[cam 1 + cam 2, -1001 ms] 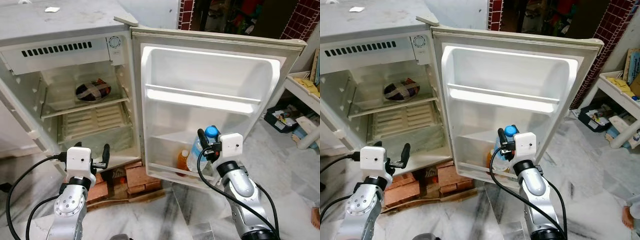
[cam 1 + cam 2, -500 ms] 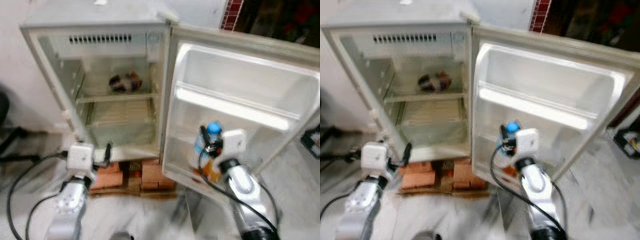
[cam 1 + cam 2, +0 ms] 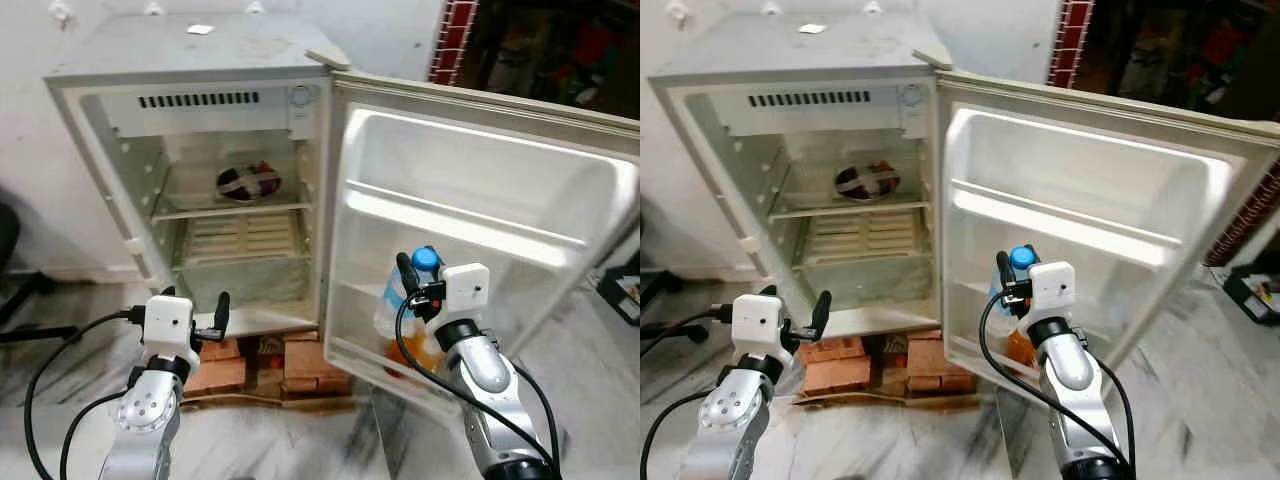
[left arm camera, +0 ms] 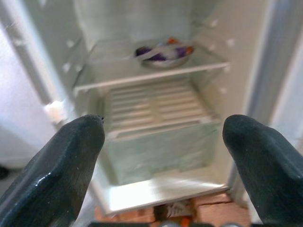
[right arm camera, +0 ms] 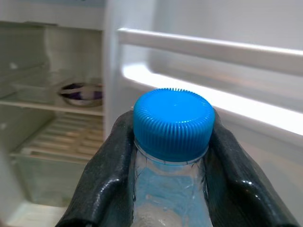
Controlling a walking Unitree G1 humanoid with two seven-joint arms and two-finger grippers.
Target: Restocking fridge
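A: Walls?
B: Plain white wall (image 3: 25,130) at back & left. To its right, a pillar (image 3: 450,40) w/ dark red tiles, pale grout.
A: Beyond that?
B: A dim room (image 3: 540,50), cluttered; shapes too dark to tell.
A: Floor?
B: Grey-white marble floor (image 3: 300,440), veined, glossy. Red bricks (image 3: 300,360) stacked on it mid-frame, w/ flat cardboard (image 3: 250,398) under them.
A: Furniture?
B: Black chair (image 3: 8,240) cut off at left edge, one leg out on the floor. Black crate (image 3: 1250,295) far right, contents unclear.
A: Light?
B: Bright & even up front, soft shadows.
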